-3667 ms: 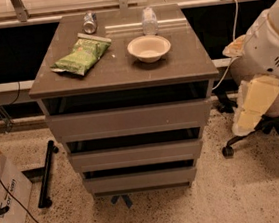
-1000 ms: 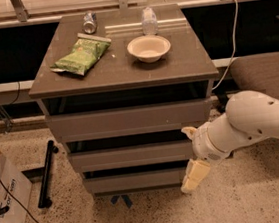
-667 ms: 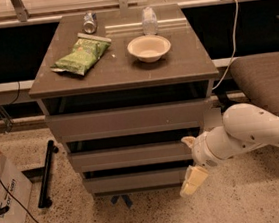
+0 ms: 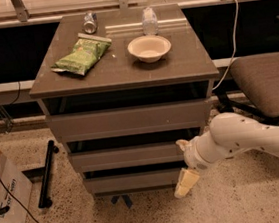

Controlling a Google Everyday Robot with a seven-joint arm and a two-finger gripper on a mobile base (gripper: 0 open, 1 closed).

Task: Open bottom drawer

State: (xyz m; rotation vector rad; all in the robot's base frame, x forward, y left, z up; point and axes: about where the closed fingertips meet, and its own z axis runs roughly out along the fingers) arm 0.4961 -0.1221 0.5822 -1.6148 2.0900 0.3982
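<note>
The bottom drawer [image 4: 137,179] is the lowest of three grey-brown fronts on the cabinet, flat and without a handle, flush with the fronts above it. My gripper [image 4: 186,183] hangs from the white arm [image 4: 238,137] at the drawer's right end, its cream fingers pointing down and left, close to the front's right edge. Whether it touches the drawer does not show.
On the cabinet top [image 4: 194,62] lie a green chip bag [image 4: 80,56], a white bowl [image 4: 149,47], a can [image 4: 89,22] and a clear bottle [image 4: 149,20]. An office chair [image 4: 270,86] stands at the right. A cardboard box [image 4: 3,199] and cables are on the floor at left.
The arm swung down from the right of the cabinet to the bottom drawer's right end. Over the last second it dropped slightly lower. The drawers have not moved.
</note>
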